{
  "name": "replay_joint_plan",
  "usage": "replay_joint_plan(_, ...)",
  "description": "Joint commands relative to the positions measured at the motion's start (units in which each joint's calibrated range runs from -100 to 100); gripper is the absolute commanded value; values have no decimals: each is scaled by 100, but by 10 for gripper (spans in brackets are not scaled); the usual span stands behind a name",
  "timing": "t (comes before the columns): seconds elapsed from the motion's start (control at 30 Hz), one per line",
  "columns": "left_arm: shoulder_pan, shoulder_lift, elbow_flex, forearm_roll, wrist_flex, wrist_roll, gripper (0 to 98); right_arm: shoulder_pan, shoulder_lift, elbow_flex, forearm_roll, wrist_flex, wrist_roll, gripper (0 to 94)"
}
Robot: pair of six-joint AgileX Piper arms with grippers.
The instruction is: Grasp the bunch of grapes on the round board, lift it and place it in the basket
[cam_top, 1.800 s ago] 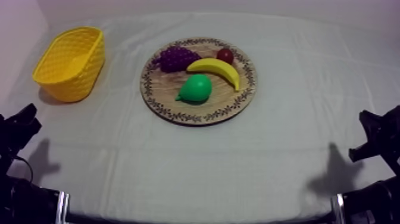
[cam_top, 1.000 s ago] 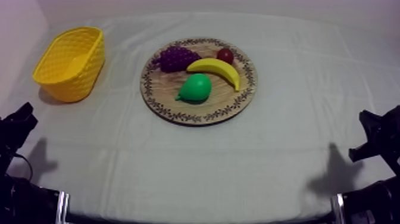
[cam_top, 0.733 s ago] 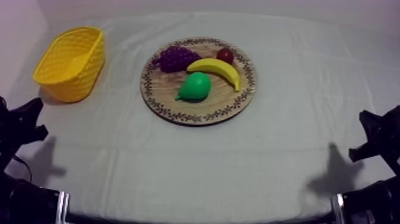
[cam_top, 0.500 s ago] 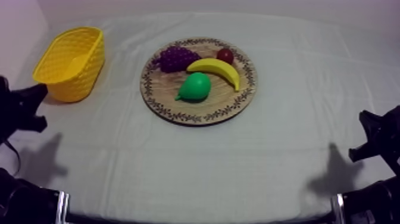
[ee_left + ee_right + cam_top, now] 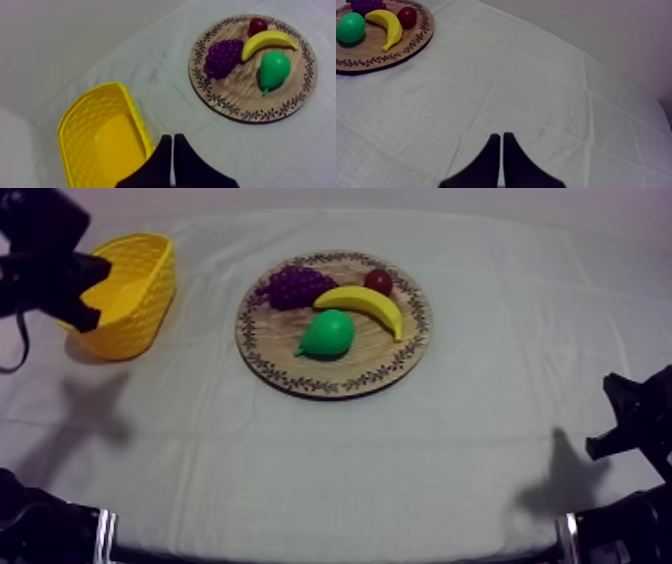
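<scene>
1. Well to the left of the round wooden board (image 5: 300, 374) with its patterned rim, as the top view has it, the two black fingers of my left gripper (image 5: 172, 145) lie pressed together in a narrow wedge, with nothing between them.
2. In the left wrist view their tips show just beside the rim of the yellow basket (image 5: 80, 131), a long tub with a lattice-patterned wall, on the side of it that faces the board.
3. In the top view the left arm hangs over the basket's side that is turned away from the board.
4. Well to the right of the board and nearer the table's front edge, the fingers of my right gripper (image 5: 501, 139) are likewise closed together on nothing, over bare cloth.
5. The purple bunch of grapes (image 5: 295, 286) lies on the board, at its back left part, on the side toward the basket, clear of both grippers.
6. Just beside the grapes on the board lies a curved yellow banana (image 5: 366, 304). A small red fruit (image 5: 378, 281) sits behind it at the board's back rim.
7. A green pear (image 5: 328, 336) lies in front of the grapes and the banana, toward the board's middle.
8. The basket stands apart from the board, with a strip of the table's grey-white cloth (image 5: 400, 463) between them.
</scene>
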Motion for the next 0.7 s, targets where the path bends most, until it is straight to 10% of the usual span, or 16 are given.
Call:
replay_joint_plan(0.0,136,1134,-1072,1,361,-323,0,0,0,0,-1,2,1,3)
replay_joint_plan(0.67,772,5060,-5408,-83,2467,-1078,0,0,0,0,-1,2,1,3)
